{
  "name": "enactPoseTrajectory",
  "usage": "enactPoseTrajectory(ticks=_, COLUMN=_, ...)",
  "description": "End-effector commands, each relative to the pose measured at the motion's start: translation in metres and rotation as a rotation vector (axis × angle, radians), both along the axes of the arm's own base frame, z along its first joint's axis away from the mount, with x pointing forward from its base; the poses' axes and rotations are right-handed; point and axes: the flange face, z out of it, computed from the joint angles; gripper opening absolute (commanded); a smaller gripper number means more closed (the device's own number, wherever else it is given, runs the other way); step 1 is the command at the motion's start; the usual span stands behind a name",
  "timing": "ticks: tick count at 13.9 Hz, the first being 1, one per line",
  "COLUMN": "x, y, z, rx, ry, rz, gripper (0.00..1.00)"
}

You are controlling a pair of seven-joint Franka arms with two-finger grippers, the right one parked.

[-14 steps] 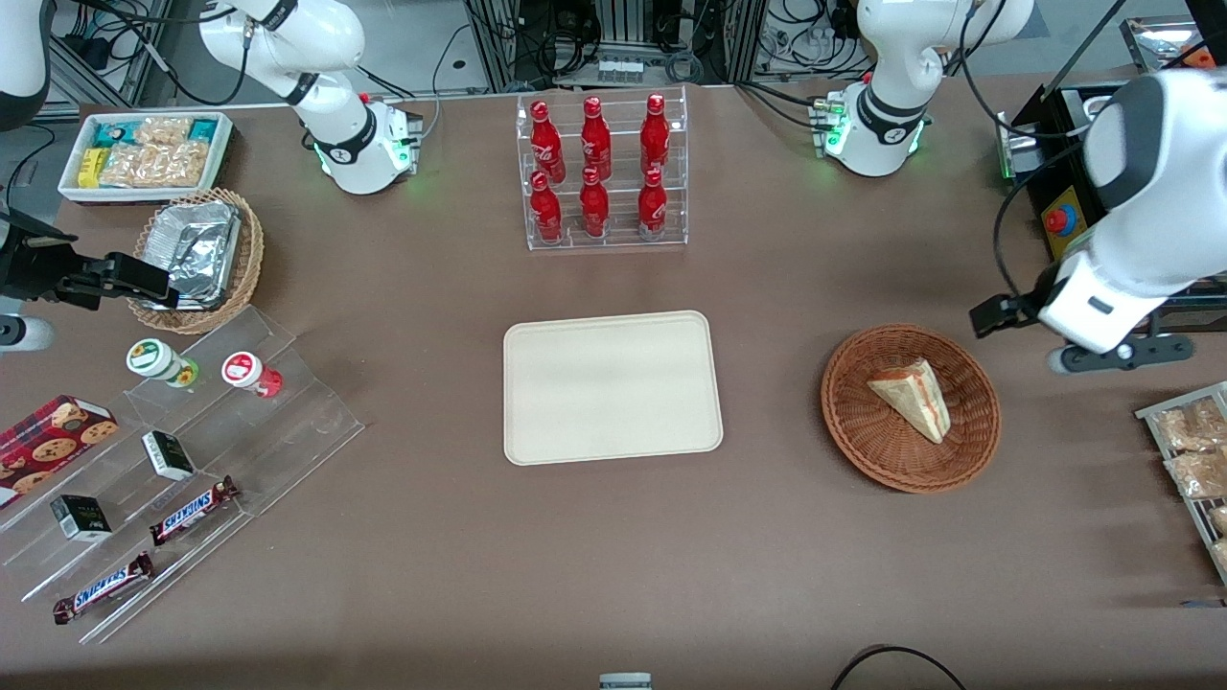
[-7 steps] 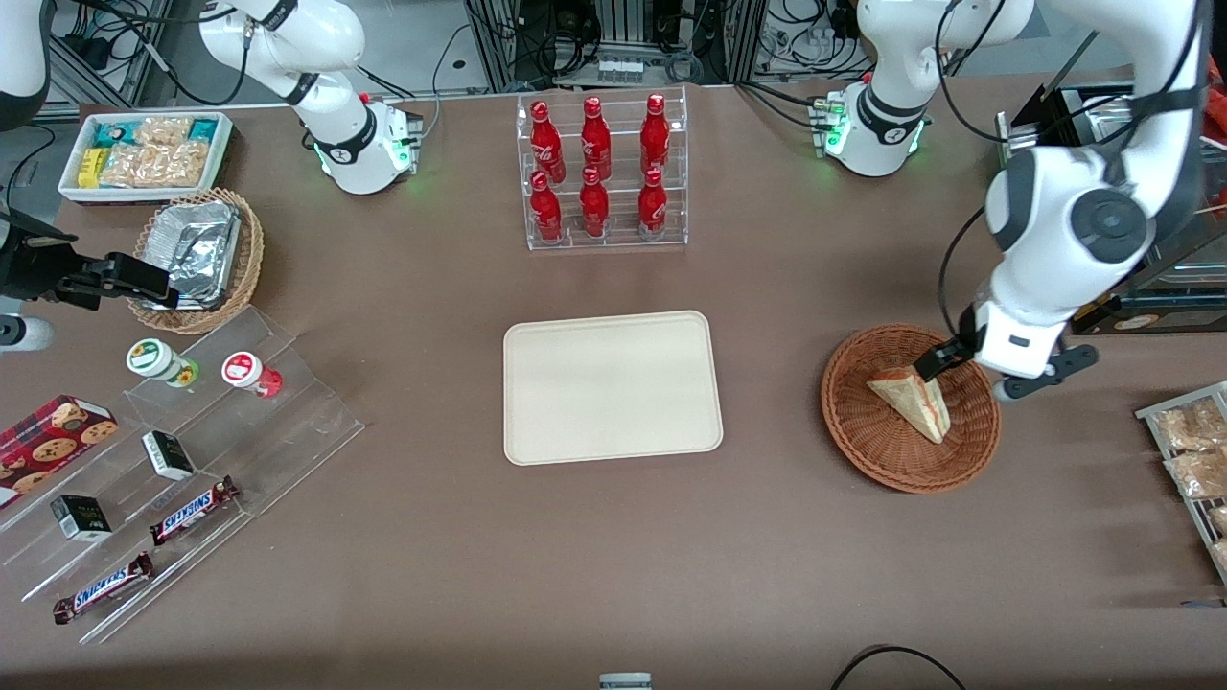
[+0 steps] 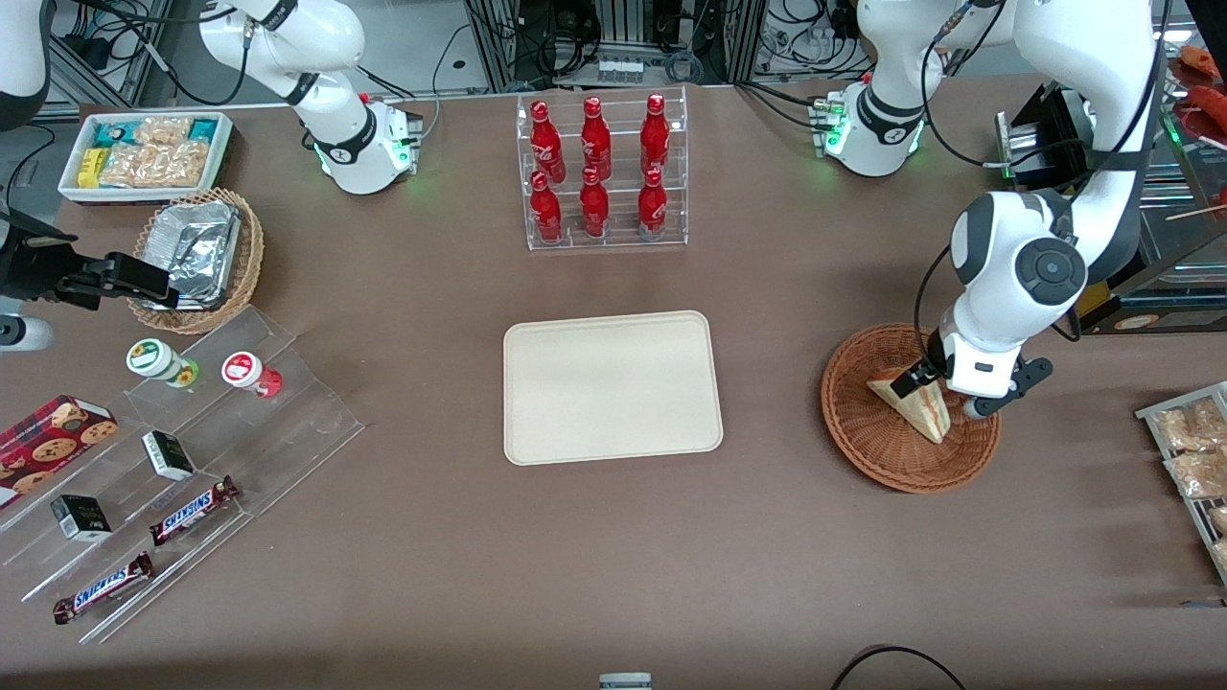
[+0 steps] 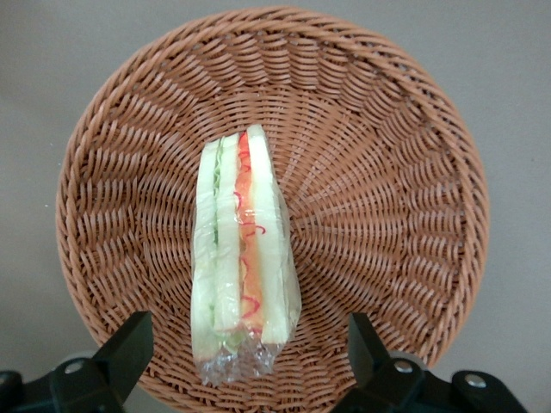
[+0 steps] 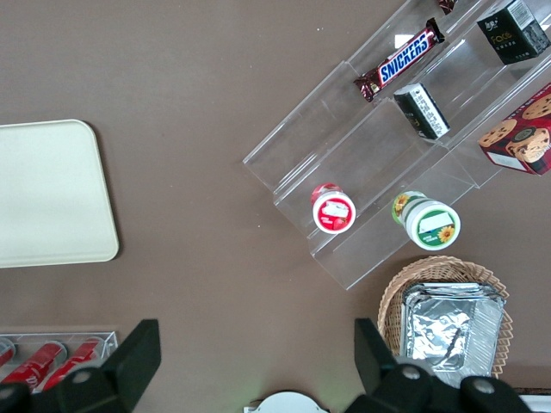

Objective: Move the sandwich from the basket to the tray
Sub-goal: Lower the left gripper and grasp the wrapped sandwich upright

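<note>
Gripper (image 3: pixel 928 391) is still well above the basket (image 3: pixel 868 439), fingers spread wide with the sandwich (image 3: pixel 922 412) below them, nothing clamped yet. In the wrist view the two fingertips (image 4: pixel 129 344) stand well apart on either side of the wedge, so this looks like alignment for a squeeze across the bread faces.

Sandwich stands in the basket on its edge, bread faces upright, cut edge with red and green filling toward the wrist camera, clear wrap crumpled at one end. Basket is toward the working arm's end of the table. Tray (image 3: pixel 537 441) sits mid-table, well apart from the basket, bare.

From the front, the wrist hides part of the sandwich and the basket's farther rim. The fingertips don't touch the wicker.
</note>
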Motion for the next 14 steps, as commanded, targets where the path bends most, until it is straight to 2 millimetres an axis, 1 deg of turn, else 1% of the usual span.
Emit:
enactPoseTrajectory(ticks=1, x=0.004, y=0.003, z=-0.014, rx=0.012, ry=-0.015, rz=0.02, gripper=1.0)
enactPoseTrajectory(ticks=2, x=0.004, y=0.003, z=-0.026, rx=0.012, ry=-0.008, rz=0.02, gripper=1.0)
enactPoseTrajectory(ticks=4, x=0.004, y=0.004, z=-0.035, rx=0.013, ry=0.002, rz=0.021, gripper=0.98)
enactPoseTrajectory(ticks=5, x=0.004, y=0.004, z=-0.035, rx=0.014, ry=0.003, rz=0.021, gripper=0.88)
enactPoseTrajectory(ticks=7, x=0.001, y=0.005, z=-0.039, rx=0.015, ry=0.015, rz=0.021, gripper=0.51)
enactPoseTrajectory(ticks=8, x=0.0, y=0.005, z=-0.04, rx=0.016, ry=0.02, rz=0.022, gripper=0.3)
enactPoseTrajectory(ticks=9, x=0.001, y=0.005, z=-0.037, rx=0.016, ry=0.019, rz=0.02, gripper=0.04)
enactPoseTrajectory(ticks=10, x=0.001, y=0.006, z=-0.034, rx=0.017, ry=0.021, rz=0.021, gripper=0.0)
enactPoseTrajectory(ticks=11, x=0.002, y=0.005, z=-0.025, rx=0.018, ry=0.025, rz=0.016, gripper=0.0)
enactPoseTrajectory(ticks=13, x=0.008, y=0.0, z=0.016, rx=0.05, ry=0.025, rz=-0.021, gripper=0.0)
enactPoseTrajectory(ticks=14, x=0.014, y=-0.003, z=0.042, rx=0.09, ry=0.044, rz=-0.046, gripper=0.0)
